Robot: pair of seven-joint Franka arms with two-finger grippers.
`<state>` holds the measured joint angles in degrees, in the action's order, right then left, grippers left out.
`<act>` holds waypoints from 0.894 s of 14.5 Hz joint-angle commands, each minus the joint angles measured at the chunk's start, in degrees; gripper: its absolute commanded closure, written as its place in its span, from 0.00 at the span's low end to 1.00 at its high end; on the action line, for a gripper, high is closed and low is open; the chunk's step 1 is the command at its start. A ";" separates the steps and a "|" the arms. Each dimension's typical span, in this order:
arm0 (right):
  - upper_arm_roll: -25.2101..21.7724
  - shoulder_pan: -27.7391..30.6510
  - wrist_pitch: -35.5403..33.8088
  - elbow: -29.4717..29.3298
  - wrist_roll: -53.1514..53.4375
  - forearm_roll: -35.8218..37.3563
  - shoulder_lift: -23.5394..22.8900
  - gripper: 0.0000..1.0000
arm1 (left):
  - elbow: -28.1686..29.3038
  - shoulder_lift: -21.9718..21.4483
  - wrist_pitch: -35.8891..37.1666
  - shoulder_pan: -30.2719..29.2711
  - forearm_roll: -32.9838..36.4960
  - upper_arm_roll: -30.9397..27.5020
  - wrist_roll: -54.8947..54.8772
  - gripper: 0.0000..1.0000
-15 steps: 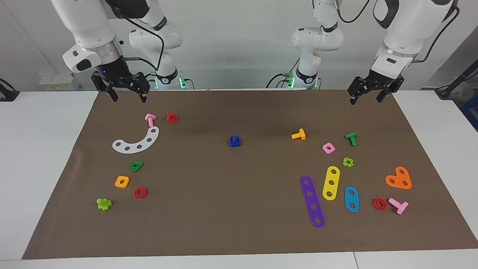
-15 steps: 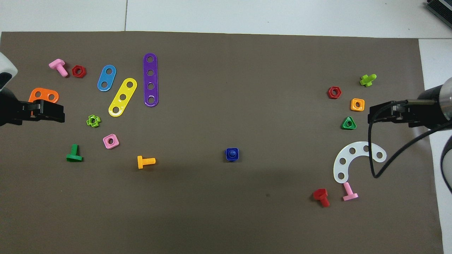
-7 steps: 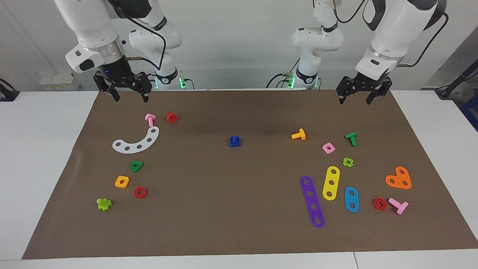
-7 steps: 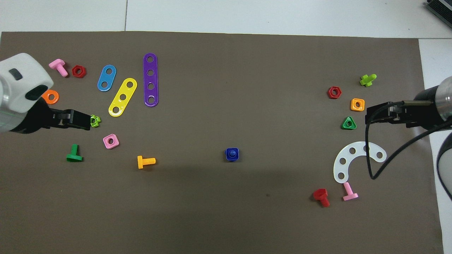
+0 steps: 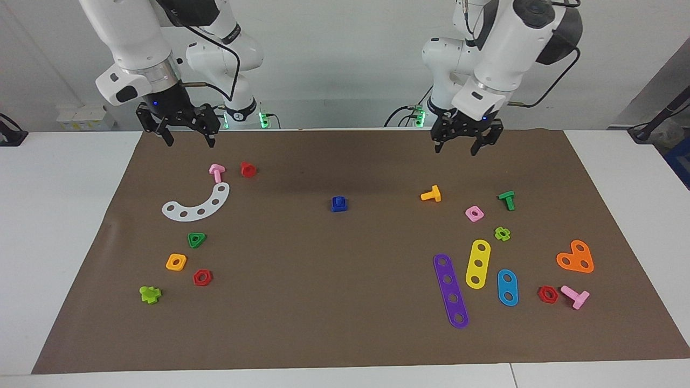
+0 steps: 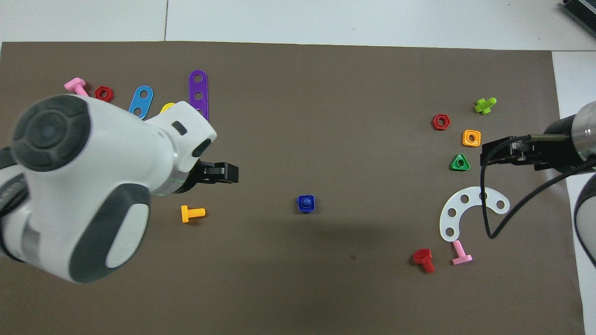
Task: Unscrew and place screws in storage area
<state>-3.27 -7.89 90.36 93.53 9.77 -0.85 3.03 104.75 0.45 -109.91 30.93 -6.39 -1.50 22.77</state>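
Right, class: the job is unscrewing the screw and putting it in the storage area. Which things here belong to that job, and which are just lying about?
Belongs to the job:
blue screw in its square nut
storage patch among the nuts
left gripper
right gripper

Just lying about:
purple strip
yellow strip
white arc
orange bolt

Yellow strip plate point(image 6: 167, 107) and purple strip plate point(image 6: 199, 93) (overhead view) mostly hidden under the left arm.
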 commanded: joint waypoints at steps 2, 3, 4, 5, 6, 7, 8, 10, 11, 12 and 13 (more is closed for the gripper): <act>0.37 0.25 -0.01 1.48 -0.54 0.23 1.28 0.00 | -0.33 7.88 -11.88 6.67 -1.08 -1.04 7.01 0.10; 0.37 0.25 0.16 1.57 -0.46 0.23 1.45 0.00 | -0.95 9.72 -13.13 7.99 -1.60 -1.04 8.33 0.10; 0.46 0.25 0.34 1.57 -0.46 0.23 1.54 0.00 | -1.91 11.48 -14.27 10.00 -2.22 -1.13 10.26 0.10; 0.46 0.25 0.34 1.66 -0.37 0.23 1.54 0.00 | -2.53 14.46 -16.20 12.37 -2.14 -1.39 12.28 0.11; 0.46 0.25 0.25 1.66 -0.46 0.23 1.54 0.00 | -3.23 16.75 -17.61 13.70 -1.79 -1.40 13.60 0.11; 0.46 0.25 0.25 1.66 -0.46 0.23 1.54 0.00 | -4.28 19.30 -17.88 14.15 -1.70 -1.40 13.88 0.12; 0.46 0.25 0.34 1.92 -0.46 0.23 1.54 0.00 | -4.38 20.54 -18.06 14.76 -1.61 -1.40 13.97 0.13; 0.46 0.25 0.43 2.36 -0.46 0.15 1.89 0.00 | -3.85 21.43 -18.06 14.94 -0.56 -1.40 13.88 0.14; 0.46 0.25 0.43 2.36 -0.46 0.23 1.90 0.00 | -3.77 21.95 -18.24 15.29 0.75 -1.31 13.88 0.14; 0.46 0.25 0.43 2.36 -0.46 0.23 1.90 0.00 | -3.42 22.83 -18.41 15.38 1.46 -1.31 13.79 0.14; 0.46 0.25 0.43 2.36 -0.54 0.15 1.90 0.00 | -2.46 23.19 -19.20 15.64 1.47 -1.31 13.62 0.15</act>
<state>-3.15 -7.90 90.36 93.98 9.77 -0.85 3.21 102.10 22.56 -128.19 45.28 -6.29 -1.74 36.34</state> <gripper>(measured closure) 0.000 0.137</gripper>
